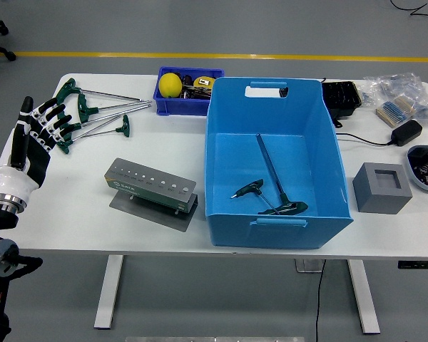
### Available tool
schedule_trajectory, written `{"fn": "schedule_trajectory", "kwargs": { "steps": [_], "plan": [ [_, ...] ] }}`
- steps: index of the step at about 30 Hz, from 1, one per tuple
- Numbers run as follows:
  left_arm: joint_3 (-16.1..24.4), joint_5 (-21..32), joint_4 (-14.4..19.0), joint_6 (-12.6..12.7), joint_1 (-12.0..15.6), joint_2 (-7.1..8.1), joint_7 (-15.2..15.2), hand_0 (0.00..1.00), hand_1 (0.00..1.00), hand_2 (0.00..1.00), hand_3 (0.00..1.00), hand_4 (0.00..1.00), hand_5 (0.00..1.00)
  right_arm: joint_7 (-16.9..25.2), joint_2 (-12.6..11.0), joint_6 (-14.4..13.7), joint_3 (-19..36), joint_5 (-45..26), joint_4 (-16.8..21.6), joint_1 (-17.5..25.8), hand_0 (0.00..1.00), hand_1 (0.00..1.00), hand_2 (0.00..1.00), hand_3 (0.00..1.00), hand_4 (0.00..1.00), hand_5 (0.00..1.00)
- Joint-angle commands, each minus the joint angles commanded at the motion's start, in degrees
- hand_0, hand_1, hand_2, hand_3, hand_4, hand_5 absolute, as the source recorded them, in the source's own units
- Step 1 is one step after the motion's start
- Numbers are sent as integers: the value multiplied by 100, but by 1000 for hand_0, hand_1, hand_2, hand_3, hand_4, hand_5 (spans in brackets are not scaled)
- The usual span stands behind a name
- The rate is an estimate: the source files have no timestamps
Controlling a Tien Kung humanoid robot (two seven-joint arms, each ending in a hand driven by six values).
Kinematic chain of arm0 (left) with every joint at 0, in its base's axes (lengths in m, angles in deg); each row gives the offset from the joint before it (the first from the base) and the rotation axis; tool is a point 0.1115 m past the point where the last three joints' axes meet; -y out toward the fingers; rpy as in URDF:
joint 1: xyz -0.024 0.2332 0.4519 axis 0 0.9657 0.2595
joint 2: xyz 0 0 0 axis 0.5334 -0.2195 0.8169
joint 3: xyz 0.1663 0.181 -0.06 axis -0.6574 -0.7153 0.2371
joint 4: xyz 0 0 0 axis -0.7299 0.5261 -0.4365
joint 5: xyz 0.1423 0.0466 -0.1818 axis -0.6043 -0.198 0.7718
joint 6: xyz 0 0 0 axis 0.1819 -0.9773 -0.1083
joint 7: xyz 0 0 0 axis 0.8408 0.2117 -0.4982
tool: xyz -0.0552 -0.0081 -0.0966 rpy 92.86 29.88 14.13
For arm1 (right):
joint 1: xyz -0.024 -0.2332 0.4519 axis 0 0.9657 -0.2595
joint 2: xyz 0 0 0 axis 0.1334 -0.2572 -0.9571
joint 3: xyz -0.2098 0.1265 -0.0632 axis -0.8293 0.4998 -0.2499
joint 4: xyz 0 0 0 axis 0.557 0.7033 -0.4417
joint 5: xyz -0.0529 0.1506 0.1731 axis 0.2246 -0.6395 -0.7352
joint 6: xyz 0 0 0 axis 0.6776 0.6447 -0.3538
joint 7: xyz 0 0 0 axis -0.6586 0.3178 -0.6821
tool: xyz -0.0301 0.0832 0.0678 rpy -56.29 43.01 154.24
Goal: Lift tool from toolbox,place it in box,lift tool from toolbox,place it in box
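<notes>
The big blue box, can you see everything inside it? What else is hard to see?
- Blue box, head view: its near wall hides the floor strip behind it.
- Small bin: only a yellow ball is clear; the rest is too small.
- Tray: cut off by the right edge.
- Right hand: out of view.
</notes>
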Motion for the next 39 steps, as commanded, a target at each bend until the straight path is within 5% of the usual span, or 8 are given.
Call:
{"fn": "schedule_trajectory", "kwargs": {
  "steps": [39],
  "plan": [
    [-57,-365,-44,-173,5,-14,80,760,750,830,806,953,966,-27,14,6,26,43,-5,53,724,695,749,588,824,723]
  ]
}}
